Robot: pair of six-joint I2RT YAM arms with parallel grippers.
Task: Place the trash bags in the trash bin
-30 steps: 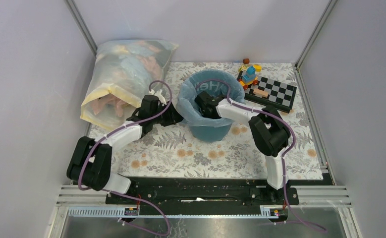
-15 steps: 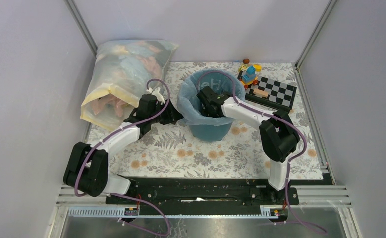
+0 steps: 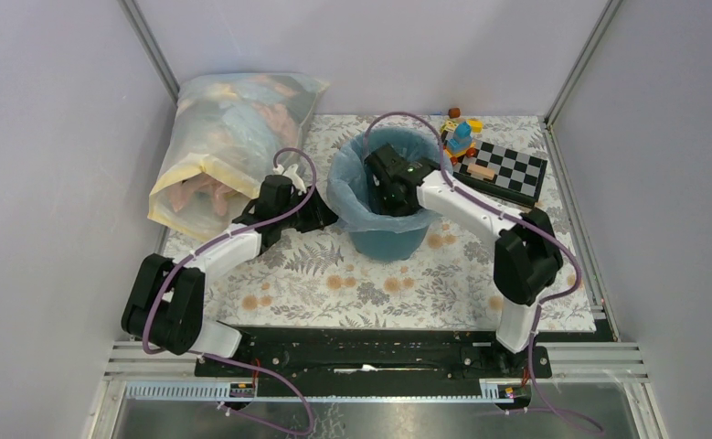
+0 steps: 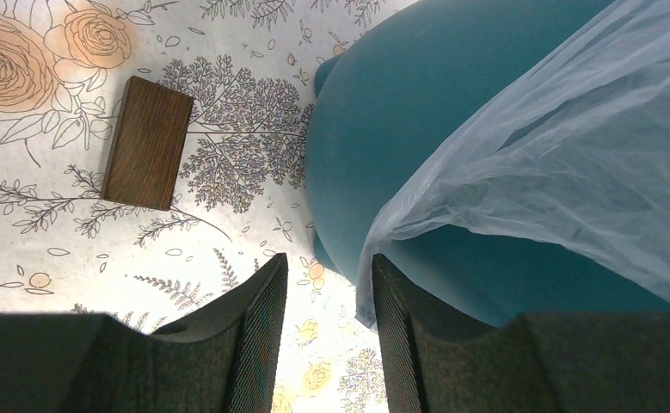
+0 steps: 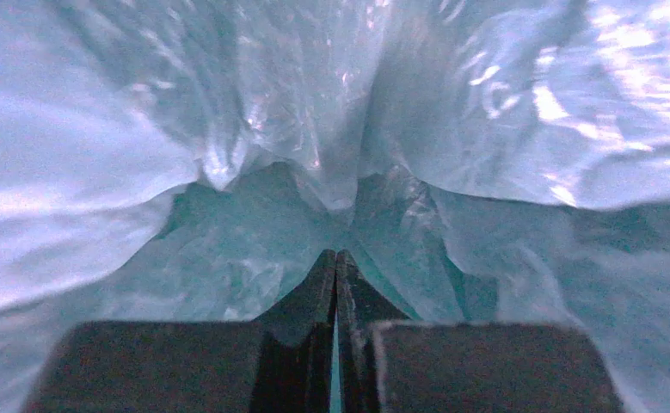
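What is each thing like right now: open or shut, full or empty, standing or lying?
trash bag: opened out inside the bin, edge draped over the rim.
trash bin: upright, lined by the bag.
left gripper: open, beside the bin.
right gripper: shut, inside the bag.
large clear bag: stuffed full, lying on its side.
wooden block: lying flat.

The left tool (image 4: 327,267) stands slightly parted (arm reaching low), the right tool (image 5: 337,255) pinched closed.

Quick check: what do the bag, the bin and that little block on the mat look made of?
Bag: thin translucent plastic film, glossy, with crinkled folds. Bin: likely rigid plastic, with a smooth matte teal wall. Block: apparently wood, dark brown with visible grain.
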